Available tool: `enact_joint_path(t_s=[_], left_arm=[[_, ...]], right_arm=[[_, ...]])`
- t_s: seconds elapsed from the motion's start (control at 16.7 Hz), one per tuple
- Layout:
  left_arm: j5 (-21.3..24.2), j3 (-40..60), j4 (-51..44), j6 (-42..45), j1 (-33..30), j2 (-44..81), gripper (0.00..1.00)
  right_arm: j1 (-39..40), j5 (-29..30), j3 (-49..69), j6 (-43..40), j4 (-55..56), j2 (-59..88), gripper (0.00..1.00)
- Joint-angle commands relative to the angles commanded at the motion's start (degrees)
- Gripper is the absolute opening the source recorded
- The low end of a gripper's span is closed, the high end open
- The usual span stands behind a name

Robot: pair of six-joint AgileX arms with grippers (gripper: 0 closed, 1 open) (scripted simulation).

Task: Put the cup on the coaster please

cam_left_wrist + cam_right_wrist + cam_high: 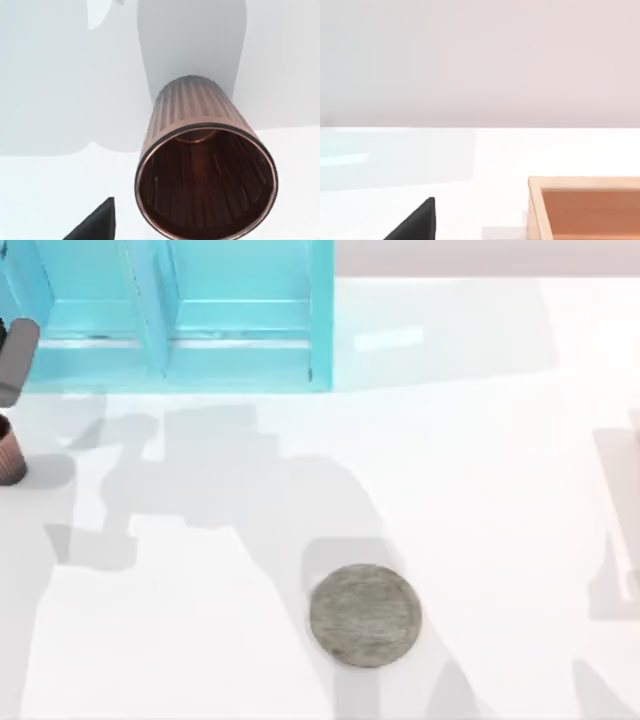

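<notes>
The cup (9, 450), a ribbed copper-brown tumbler, stands upright on the white table at the top view's far left edge, partly cut off. Its dark inside fills much of the left wrist view, where the cup (205, 170) sits close below the camera. My left arm (14, 360) shows as a grey body just behind the cup. One black fingertip (97, 222) of the left gripper lies beside the cup, apart from it; the gripper is open and holds nothing. The coaster (365, 615), a flat mottled grey disc, lies at front centre, far to the cup's right.
A turquoise cabinet (180, 315) stands along the back left of the table. A light wooden box (585, 207) shows in the right wrist view, beyond a black fingertip (417, 222) of my parked, open right gripper. White table (200, 640) stretches between cup and coaster.
</notes>
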Motion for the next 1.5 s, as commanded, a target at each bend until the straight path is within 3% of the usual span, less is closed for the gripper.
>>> enact_joint_path(t_s=[0.24,0.54,1.32,1.5], left_arm=[[0.0,-7.9,8.7,0.2,0.2,1.1,1.00],[0.0,-8.6,9.5,0.2,0.2,1.2,1.00],[0.0,-8.6,9.5,0.2,0.2,1.2,0.02],[0.0,-8.6,9.5,0.2,0.2,1.2,0.00]], right_arm=[[0.0,0.0,0.0,0.0,0.0,0.0,1.00],[0.0,0.0,0.0,0.0,0.0,0.0,1.00],[0.0,0.0,0.0,0.0,0.0,0.0,1.00],[0.0,0.0,0.0,0.0,0.0,0.0,1.00]])
